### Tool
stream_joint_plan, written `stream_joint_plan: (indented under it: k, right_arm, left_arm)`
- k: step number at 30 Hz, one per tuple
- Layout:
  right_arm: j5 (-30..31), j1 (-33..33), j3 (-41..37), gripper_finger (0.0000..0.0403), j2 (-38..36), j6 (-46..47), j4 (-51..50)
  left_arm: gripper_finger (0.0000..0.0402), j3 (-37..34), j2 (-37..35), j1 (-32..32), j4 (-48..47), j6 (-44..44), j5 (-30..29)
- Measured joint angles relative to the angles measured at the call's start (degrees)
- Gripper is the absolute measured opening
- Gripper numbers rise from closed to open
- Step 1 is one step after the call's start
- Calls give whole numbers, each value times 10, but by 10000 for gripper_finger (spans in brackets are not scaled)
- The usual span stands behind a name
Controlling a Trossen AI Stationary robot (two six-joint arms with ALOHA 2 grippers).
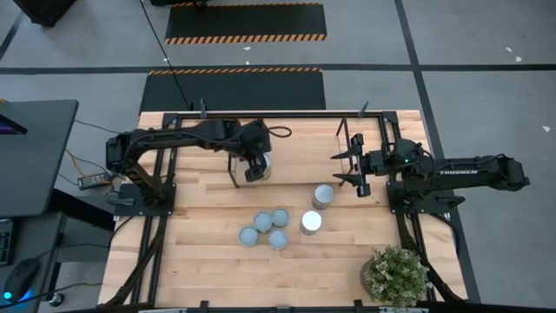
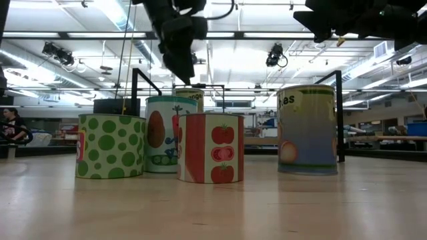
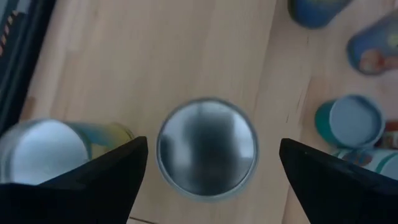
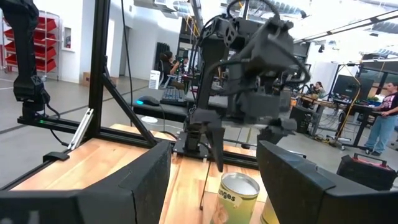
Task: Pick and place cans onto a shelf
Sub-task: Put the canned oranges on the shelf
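My left gripper (image 1: 254, 168) (image 3: 212, 144) is open and hangs over an upright silver-topped can (image 3: 206, 155) (image 4: 239, 190) at the table's far middle. One finger stands on each side of the can, with a gap. A second can (image 3: 43, 152) stands just beside it. Several more cans (image 1: 280, 228) stand grouped on the wood toward the near side; two (image 1: 322, 196) (image 1: 311, 223) stand to their right. The shelf's thin dark rods (image 1: 233, 174) (image 1: 340, 139) rise near both grippers. My right gripper (image 1: 341, 167) (image 4: 214, 149) is open and empty, right of the shelf, facing the left arm.
A potted plant (image 1: 395, 274) stands at the near right corner. Black frame rails (image 1: 261, 111) run along the table's far edge and sides. A dark screen (image 1: 35, 156) stands left of the table. People (image 4: 380, 118) show in the room beyond.
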Motion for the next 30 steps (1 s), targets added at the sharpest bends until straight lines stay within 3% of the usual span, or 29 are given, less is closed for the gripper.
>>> stream_joint_plan:
  k: [7,17,25,30]
  right_arm:
    - [0,0,0,245,0,0,0]
    - [-1,0,0,245,0,0,-3]
    - [-1,0,0,245,0,4,-3]
    - [-1,0,0,245,0,5,-4]
  left_arm:
    - [371,25,0,0,54,0,-13]
    - [371,52,74,-45,113,-42,-116]
    - [370,172,160,-92,-39,-67,-227]
    - [370,195,197,-106,-97,-75,-267]
